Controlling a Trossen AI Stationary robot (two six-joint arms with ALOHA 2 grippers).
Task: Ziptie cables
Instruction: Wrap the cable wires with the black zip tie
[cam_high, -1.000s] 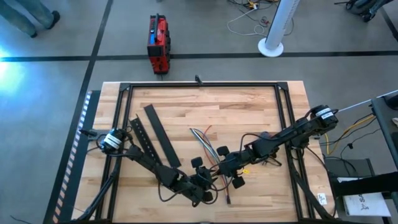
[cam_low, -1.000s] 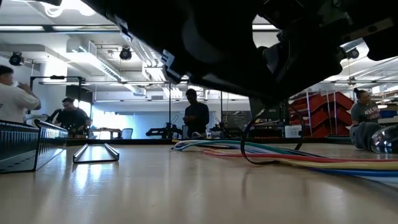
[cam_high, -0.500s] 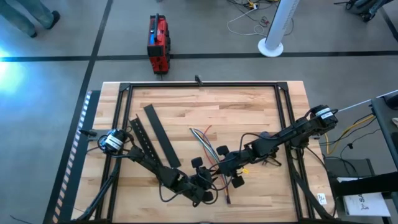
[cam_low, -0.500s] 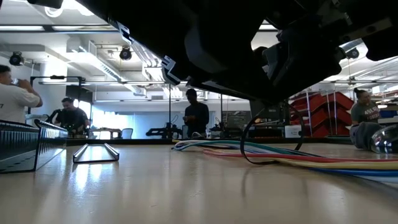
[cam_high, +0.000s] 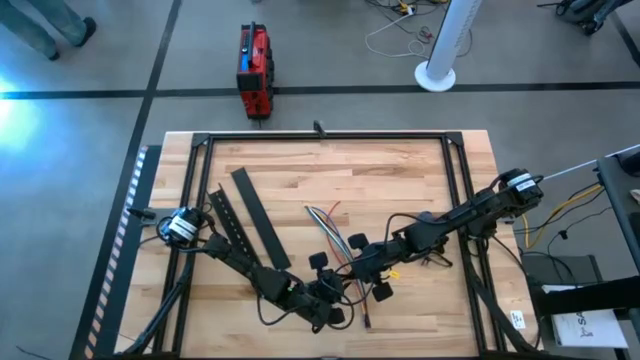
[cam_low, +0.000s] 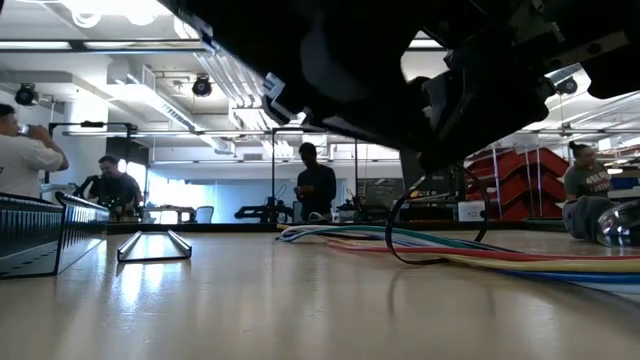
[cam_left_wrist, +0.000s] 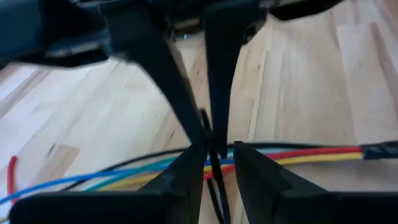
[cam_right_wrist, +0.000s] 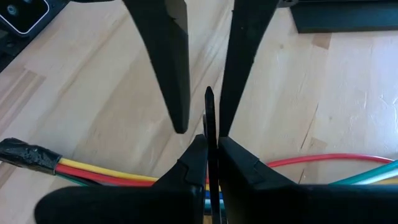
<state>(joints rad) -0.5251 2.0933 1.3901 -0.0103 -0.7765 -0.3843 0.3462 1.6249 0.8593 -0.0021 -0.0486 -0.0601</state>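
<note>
From above, the two dark arms reach toward each other over the near middle of the light wooden butcher-block table (cam_high: 420, 170). The left gripper (cam_high: 325, 300) and the right gripper (cam_high: 362, 268) sit close together at the bundle of thin coloured cables (cam_high: 335, 245), which runs from mid-table toward the near edge and passes between them. Two long flat black bars, one of them slotted, lie side by side at an angle on the left half, well apart from the cables. A red box with black trim (cam_high: 254, 70) stands on the grey floor beyond the table, and a white round-footed post (cam_high: 440, 50) stands to its right.

At table height, the arms' dark bodies fill the upper part of the frame. The cables (cam_low: 480, 255) lie flat on the wood, fanning toward the right. A black slotted bar (cam_low: 150, 245) rests on the left. People (cam_low: 315, 185) stand in the room behind.

In the left wrist view, the left gripper (cam_left_wrist: 217, 165) has its fingers nearly together, with a thin black zip-tie strip (cam_left_wrist: 214, 155) between them; the blue, red and yellow cables (cam_left_wrist: 292, 154) cross just beyond the tips.

In the right wrist view, the right gripper (cam_right_wrist: 210, 149) pinches the black strip (cam_right_wrist: 209, 118), which stands upright between its tips. The cables (cam_right_wrist: 112, 173) pass beneath, one end wrapped in black tape (cam_right_wrist: 22, 152).
</note>
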